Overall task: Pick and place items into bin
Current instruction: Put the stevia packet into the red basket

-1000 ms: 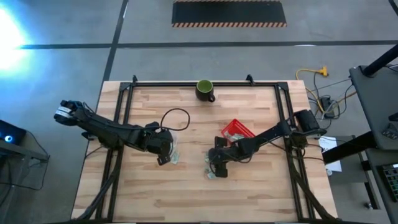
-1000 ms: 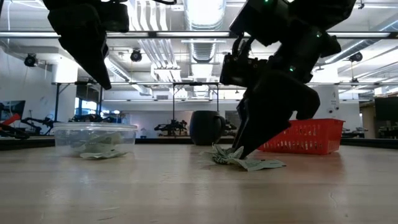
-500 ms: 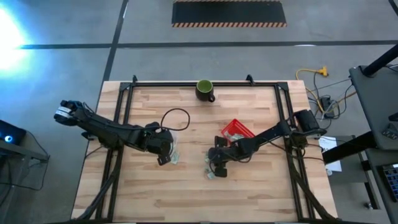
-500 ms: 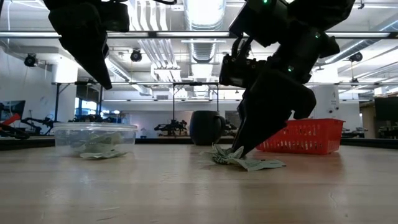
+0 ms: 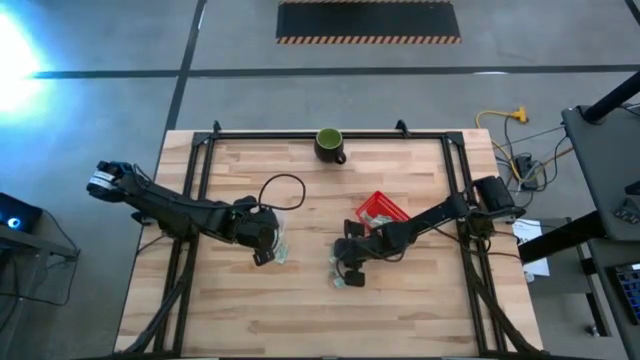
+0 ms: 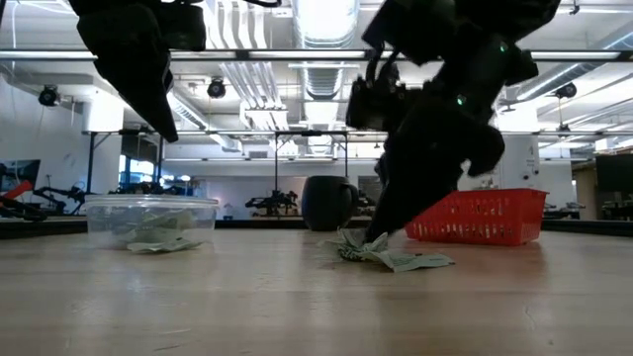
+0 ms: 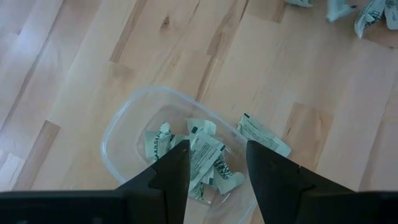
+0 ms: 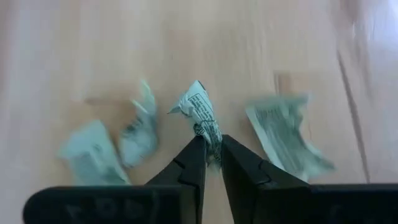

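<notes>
Several pale green-and-white packets [image 8: 283, 140] lie loose on the wooden table around my right gripper [image 8: 211, 146], which is shut on one of them. In the low view that gripper [image 6: 379, 235] reaches down to the pile [image 6: 396, 259]. My left gripper [image 7: 217, 152] hangs open above a clear plastic bin [image 7: 118, 124] with several packets [image 7: 205, 158] lying on its bottom. One packet [image 7: 264, 134] lies at the bin's rim. In the high view the left gripper [image 5: 266, 246] is left of centre and the right gripper [image 5: 346, 268] is right of centre. My right gripper pinches one crumpled packet by its near end [image 8: 211, 134] between its two fingertips. The fingers slant down at it from the table's right. The rest of the packet [image 8: 198, 102] sticks out beyond the fingertips. Whether it is clear of the table, I cannot tell.
A red mesh basket [image 5: 381, 210] stands just beyond the right gripper, and a dark green mug [image 5: 329, 144] sits at the table's far edge. A black cable [image 5: 283, 190] loops over the left arm. Bare wood lies toward the near edge.
My right gripper has shut on a packet in the loose pile, its fingertips staying low at the table. My left gripper has kept still, open above the bin.
</notes>
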Available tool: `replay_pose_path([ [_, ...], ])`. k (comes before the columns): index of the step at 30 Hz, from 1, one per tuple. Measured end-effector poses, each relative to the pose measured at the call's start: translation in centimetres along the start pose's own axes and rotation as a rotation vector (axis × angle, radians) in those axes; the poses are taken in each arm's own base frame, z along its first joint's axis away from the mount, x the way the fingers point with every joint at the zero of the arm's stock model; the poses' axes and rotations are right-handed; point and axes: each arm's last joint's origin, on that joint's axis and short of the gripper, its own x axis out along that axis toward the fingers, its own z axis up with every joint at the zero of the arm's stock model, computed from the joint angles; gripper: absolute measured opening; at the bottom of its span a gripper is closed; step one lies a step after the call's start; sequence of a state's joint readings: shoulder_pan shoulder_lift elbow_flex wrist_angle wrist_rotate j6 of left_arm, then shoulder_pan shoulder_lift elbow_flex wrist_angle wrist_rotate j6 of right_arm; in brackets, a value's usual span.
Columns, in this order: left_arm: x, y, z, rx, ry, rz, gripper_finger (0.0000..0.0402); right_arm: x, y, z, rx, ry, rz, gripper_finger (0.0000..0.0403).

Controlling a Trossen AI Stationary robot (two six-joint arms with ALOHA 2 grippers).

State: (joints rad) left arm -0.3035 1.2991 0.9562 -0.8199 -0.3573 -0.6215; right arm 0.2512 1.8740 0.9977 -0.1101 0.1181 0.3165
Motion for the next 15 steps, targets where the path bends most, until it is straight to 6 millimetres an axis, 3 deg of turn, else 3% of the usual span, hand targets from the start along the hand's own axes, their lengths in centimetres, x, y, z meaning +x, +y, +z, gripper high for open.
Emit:
replay_pose_path([
  [7,0.0,0.0,0.0,0.0,0.0,0.0,0.014,-2.1,0.2,1.6,-0.034,-0.033,0.002,0.0038],
  [15,0.0,0.0,0.0,0.006,-0.001,-0.001,0.014,-6.2,0.0,2.8,-0.094,0.009,-0.05,0.0038],
])
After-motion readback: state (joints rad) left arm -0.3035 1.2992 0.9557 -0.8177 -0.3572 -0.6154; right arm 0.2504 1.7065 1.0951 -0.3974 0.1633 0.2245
